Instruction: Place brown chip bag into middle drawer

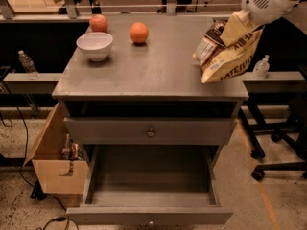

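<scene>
My gripper point(238, 24) is at the upper right, at the end of the white arm, and is shut on the top of the brown chip bag point(225, 56). The tan bag with dark patches and printed text hangs tilted in the air over the right edge of the grey cabinet top point(153, 71). The middle drawer point(151, 181) is pulled out wide open at the bottom of the view. Its flat grey floor is bare. It lies below and to the left of the bag.
A white bowl point(95, 45), a red apple point(98, 22) and an orange fruit point(139, 32) sit at the back left of the top. The upper drawer face with a round knob point(150, 133) is closed. A cardboard box point(55, 164) stands at the left, chair legs point(276, 150) at the right.
</scene>
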`<state>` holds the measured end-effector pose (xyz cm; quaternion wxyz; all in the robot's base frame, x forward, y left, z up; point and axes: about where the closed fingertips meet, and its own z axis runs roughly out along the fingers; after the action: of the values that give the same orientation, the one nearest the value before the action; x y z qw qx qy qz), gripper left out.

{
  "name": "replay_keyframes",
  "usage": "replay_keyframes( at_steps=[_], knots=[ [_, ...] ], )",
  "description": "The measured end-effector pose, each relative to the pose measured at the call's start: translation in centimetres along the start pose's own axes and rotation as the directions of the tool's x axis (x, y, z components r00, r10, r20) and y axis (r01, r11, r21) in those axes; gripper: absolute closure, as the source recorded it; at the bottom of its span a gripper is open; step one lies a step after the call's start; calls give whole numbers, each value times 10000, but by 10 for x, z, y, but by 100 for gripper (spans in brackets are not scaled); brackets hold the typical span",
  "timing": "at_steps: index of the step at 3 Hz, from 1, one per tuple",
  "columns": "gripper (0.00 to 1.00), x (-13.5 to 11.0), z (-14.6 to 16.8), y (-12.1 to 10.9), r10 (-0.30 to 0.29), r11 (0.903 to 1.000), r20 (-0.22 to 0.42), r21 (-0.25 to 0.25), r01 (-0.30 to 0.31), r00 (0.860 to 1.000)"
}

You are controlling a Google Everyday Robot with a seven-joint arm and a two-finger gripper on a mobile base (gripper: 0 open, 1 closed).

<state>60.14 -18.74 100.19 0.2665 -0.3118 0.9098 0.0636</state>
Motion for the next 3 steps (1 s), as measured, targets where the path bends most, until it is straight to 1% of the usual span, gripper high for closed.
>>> replay_keyframes(
  at_steps=[1, 2, 3],
  knots=[
    [100, 4, -2, 4, -21, 9999, -88, -111, 20, 10000],
    [100, 2, -4, 6, -261, 9996, -159, -85, 260, 9995],
    [100, 17, -26, 23, -1155, 9933, -130, 6, 1155, 9932]
  ],
)
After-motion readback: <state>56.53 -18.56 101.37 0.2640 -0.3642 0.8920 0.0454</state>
